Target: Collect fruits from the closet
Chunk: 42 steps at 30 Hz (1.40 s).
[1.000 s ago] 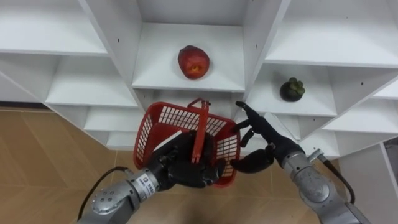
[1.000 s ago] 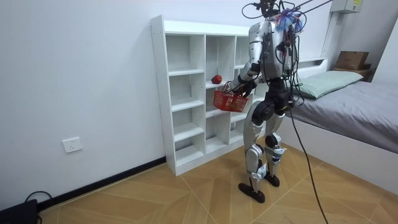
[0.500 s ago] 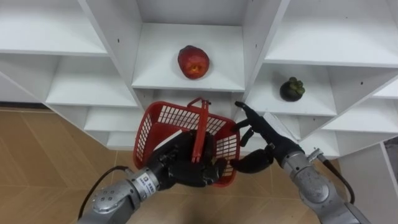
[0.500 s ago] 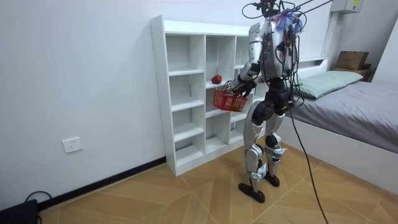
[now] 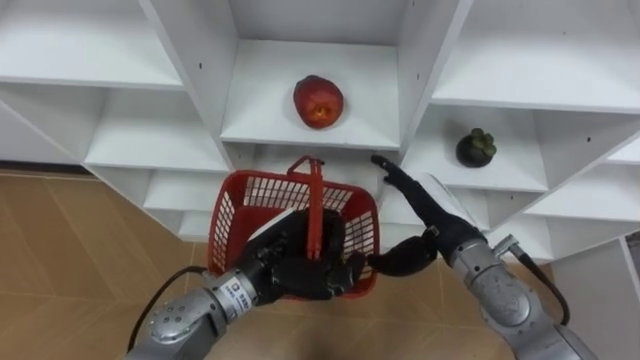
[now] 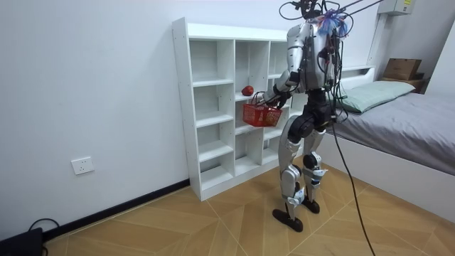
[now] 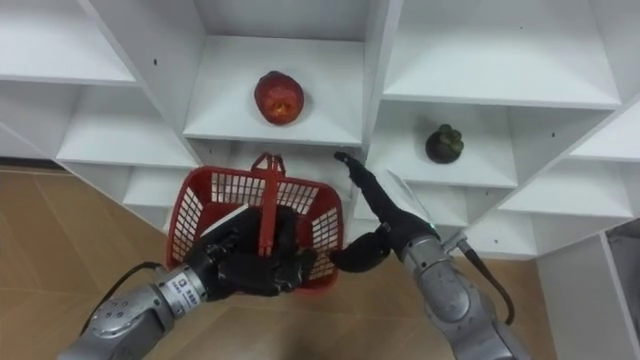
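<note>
White closet [image 5: 270, 115] shelves face the standing robot, which holds a red basket [image 5: 255, 205] just below the middle shelf, the handle clasped in its curled left hand [image 5: 300, 272]. The right hand [image 5: 438, 225] points up beside it, fingers straight and empty. A red fruit [image 5: 318, 101] sits on that shelf, with a smaller dark fruit [image 5: 476, 148] one compartment to the right. Both look firm, round and likely to roll, so each is best cupped across its width. The basket's contents are hard to make out.
</note>
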Tool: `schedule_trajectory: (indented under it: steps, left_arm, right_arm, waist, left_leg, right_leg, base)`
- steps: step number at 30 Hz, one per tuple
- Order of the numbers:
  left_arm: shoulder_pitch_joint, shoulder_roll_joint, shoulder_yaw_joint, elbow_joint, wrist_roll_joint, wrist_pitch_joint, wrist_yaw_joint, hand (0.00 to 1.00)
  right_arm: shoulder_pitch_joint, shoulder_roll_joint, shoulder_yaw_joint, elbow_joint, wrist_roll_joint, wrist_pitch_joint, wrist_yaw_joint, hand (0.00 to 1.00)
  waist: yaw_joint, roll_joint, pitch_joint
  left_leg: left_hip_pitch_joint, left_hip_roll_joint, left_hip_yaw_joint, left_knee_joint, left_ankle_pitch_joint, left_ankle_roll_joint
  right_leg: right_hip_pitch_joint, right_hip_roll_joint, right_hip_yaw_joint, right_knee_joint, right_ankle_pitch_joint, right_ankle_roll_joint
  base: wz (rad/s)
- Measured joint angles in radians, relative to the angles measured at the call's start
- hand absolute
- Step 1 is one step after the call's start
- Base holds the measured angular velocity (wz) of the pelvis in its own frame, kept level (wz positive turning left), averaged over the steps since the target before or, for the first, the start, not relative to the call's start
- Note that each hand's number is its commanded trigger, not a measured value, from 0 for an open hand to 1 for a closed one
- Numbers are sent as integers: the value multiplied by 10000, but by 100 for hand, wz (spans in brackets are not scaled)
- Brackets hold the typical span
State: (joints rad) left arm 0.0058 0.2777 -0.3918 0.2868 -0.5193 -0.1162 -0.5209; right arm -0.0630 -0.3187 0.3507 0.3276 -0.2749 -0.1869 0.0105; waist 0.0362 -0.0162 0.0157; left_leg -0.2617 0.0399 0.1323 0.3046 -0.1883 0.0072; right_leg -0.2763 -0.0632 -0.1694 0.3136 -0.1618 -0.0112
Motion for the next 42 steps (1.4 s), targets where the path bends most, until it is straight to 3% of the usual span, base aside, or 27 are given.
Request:
schedule_trajectory:
  steps: [4,10,17,26,31,42]
  left_arm:
    - [181,34,10,0,1,-38,12,100]
    - [353,38,351,299,15,-71,21,100]
    - [784,150,876,391,59,-70,135,100]
    - [1026,101,1534,542,99,-70,604,100]
    - [1021,59,1728,1266,142,-154,695,100]
    - [1054,-203,2174,1768,915,-152,805,100]
  right_arm:
    - [289,-1,10,-461,-1,-15,9,0]
    - [339,6,85,-762,15,-6,367,0]
    - [389,-16,198,-1452,1169,53,776,0]
    - [385,-29,189,-1527,1285,50,1008,0]
    - [385,16,172,-2012,1464,50,981,0]
    - [343,216,-236,-2617,1470,-5,-35,0]
  waist:
    - [-41,-54,-14]
    - [90,-330,-5]
    - [297,-750,1]
    - [499,-939,5]
    - [499,-1072,30]
    - [724,-1187,28]
  left_leg:
    - [218,-33,-48,-29,0,0]
    - [511,-73,-133,-18,-1,-5]
    - [717,-7,-365,-47,-7,-15]
    - [1010,-30,-644,-140,-15,-30]
    - [1011,-57,-779,-102,-17,-35]
    - [829,-95,-806,84,-55,-48]
  right_leg:
    - [249,-46,-123,-8,-74,4]
    - [644,28,-252,-86,-106,-14]
    - [1085,109,-440,-399,-83,-2]
    - [1566,95,-709,-575,-80,7]
    - [1698,89,-831,-615,-83,9]
    - [1692,136,-804,-658,-81,7]
  base:
    - [7]
    - [7]
    - [12]
    - [9]
    - [9]
    - [5]
